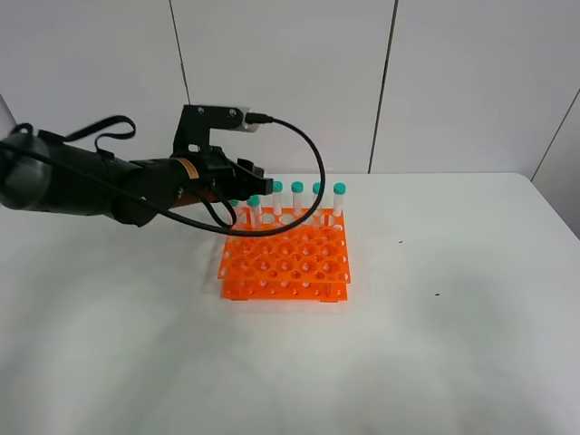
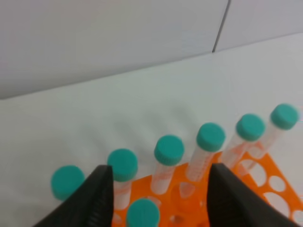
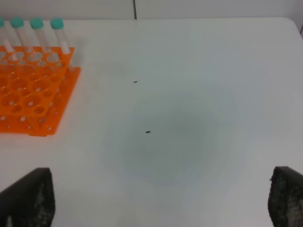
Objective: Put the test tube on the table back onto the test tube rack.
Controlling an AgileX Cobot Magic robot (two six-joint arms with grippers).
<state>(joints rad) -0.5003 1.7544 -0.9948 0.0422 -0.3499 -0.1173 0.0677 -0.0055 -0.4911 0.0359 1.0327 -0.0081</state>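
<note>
Left hand [image 2: 156,198] hovers over the back of the test tube rack [image 1: 286,263], fingers parted above the test tube [image 2: 142,213], which stands in a hole, not pinched. Right hand [image 3: 156,198] is spread wide over bare tabletop [image 3: 189,118]. Risk as I see it: a careless lift clips neighbouring caps and tips a tube.

Bright, even light leaves only soft grey shadows on the white surface [image 1: 453,344], while the left wrist view's teal caps [image 2: 169,149] look blurred.
</note>
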